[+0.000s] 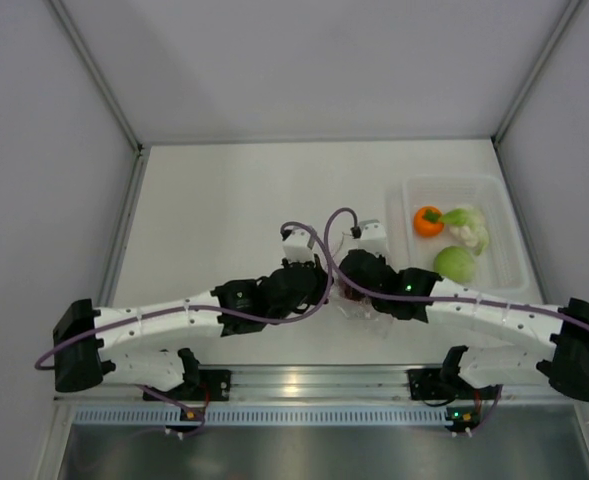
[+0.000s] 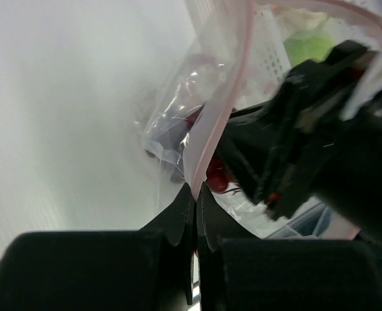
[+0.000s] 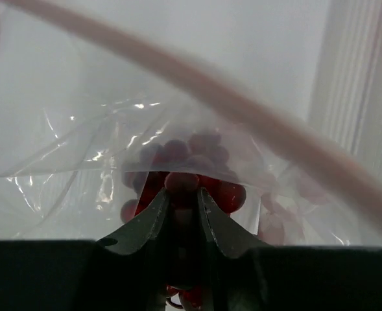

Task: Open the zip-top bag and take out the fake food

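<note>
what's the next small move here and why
Probably draw the right gripper back out of the zip-top bag with the grape bunch. Its fingers look closed on the grapes, the left gripper pinches the bag's rim, and the orange, green apple and leafy vegetable already lie in the tray.

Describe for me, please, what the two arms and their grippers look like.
Both the left arm and the right arm have white links, black joints and blocky black bases. A purple cable runs along each and loops over the wrist. The right arm shows a green light. The left gripper and right gripper have black fingers tapering to thin tips.
</note>
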